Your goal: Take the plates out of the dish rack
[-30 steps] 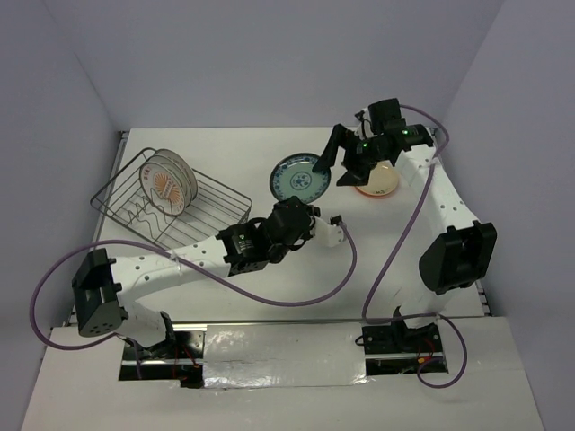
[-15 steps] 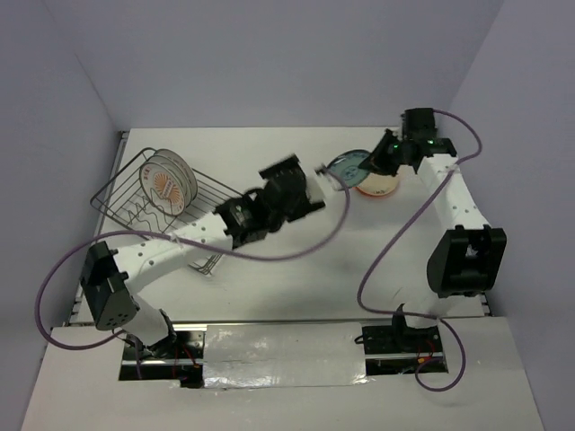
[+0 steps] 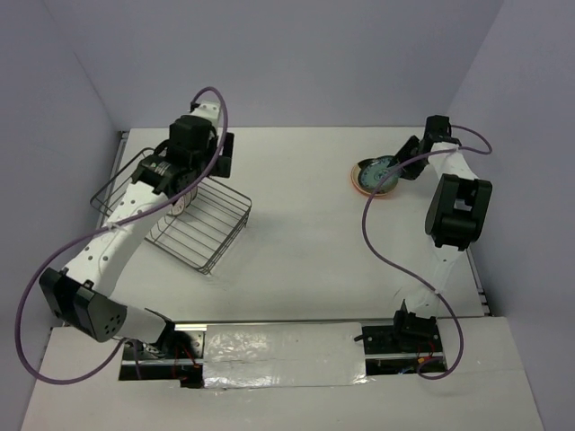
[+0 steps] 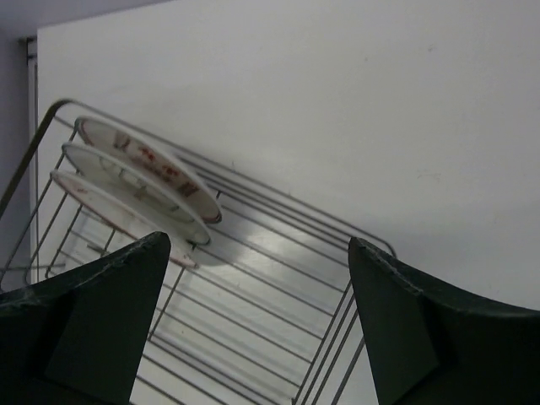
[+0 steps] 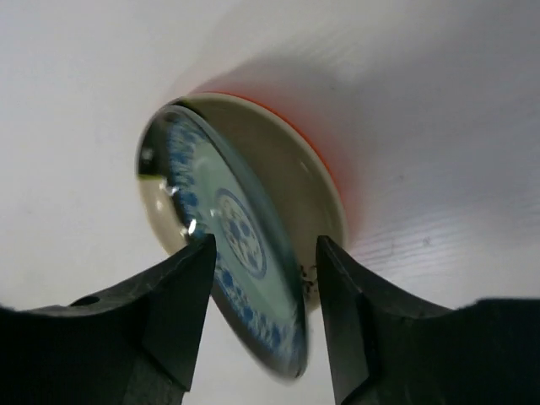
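The left claw (image 4: 260,253) hangs wide open above the rack (image 4: 278,219), holding nothing. Three white plates (image 4: 143,173) with red motifs stand on edge, close together, at one end of the rack, which sits on the left of the bench (image 3: 296,180). Far right, the right claw (image 5: 263,245) is partly open astride the rim of a blue-patterned plate (image 5: 228,228); a gap shows beside one finger, so it does not clamp it. That plate leans tilted inside an orange-rimmed plate (image 5: 312,169) lying flat on the bench, well apart from the rack.
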`<state>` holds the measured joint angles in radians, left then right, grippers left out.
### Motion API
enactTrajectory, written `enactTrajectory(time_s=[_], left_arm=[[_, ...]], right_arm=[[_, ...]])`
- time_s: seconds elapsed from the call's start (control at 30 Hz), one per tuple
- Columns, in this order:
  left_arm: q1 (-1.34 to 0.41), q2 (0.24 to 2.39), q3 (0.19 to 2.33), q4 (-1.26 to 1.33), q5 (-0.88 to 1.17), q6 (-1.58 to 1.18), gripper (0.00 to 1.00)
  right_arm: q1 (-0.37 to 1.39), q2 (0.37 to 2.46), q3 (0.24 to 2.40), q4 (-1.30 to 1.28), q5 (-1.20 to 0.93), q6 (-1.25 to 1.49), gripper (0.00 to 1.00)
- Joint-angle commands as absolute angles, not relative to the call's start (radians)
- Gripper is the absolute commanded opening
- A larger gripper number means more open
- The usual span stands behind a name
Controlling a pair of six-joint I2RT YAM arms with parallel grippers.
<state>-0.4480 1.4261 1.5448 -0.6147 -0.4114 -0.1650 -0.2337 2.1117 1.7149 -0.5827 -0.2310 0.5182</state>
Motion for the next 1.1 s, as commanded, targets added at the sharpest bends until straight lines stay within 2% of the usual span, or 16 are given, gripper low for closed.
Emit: enactTrajectory(time_s=[0.0, 0.13, 0.2, 0.33, 0.53, 0.63, 0.8, 0.83, 0.87, 0.97, 1.07], left_arm=[[-0.391, 1.332, 1.49, -0.673, -0.341, -0.245, 0.99], [-0.324, 1.327, 1.46, -0.736, -0.316, -0.356, 0.99], [-0.258, 1.336, 1.459, -0.755, -0.234, -0.402, 0.99], [-0.166, 1.37, 1.489, -0.775, -0.219, -0.483, 1.0], [-0.063, 1.45, 1.522, -0.775, -0.311, -0.655, 0.98], [-0.005, 1.485, 1.488, -0.7, -0.27, -0.715, 0.86], [0.038, 1.561, 1.482, -0.595, -0.248, -0.752, 0.73], [0.04, 1.574, 1.494, -0.604, -0.253, -0.756, 0.7], [0.04, 1.588, 1.491, -0.595, -0.249, -0.756, 0.61], [0.047, 1.598, 1.465, -0.568, -0.253, -0.758, 0.54], [0.06, 1.606, 1.421, -0.519, -0.233, -0.75, 0.54]], right_arm=[[-0.233, 2.092, 1.675, -0.568, -0.172, 0.474, 0.63], [-0.181, 2.105, 1.712, -0.722, 0.013, 0.449, 0.74], [-0.141, 2.134, 1.758, -0.776, 0.101, 0.457, 0.81], [-0.103, 2.135, 1.818, -0.923, 0.202, 0.498, 0.82], [-0.008, 1.814, 1.655, -0.853, 0.351, 0.494, 0.84], [0.118, 1.753, 1.693, -0.899, 0.405, 0.427, 0.83], [0.216, 1.706, 1.697, -0.943, 0.41, 0.4, 0.83], [0.227, 1.678, 1.683, -0.94, 0.397, 0.399, 0.83], [0.23, 1.668, 1.68, -0.939, 0.376, 0.399, 0.83], [0.244, 1.638, 1.677, -0.936, 0.367, 0.39, 0.83], [0.249, 1.635, 1.703, -0.959, 0.374, 0.379, 0.83]])
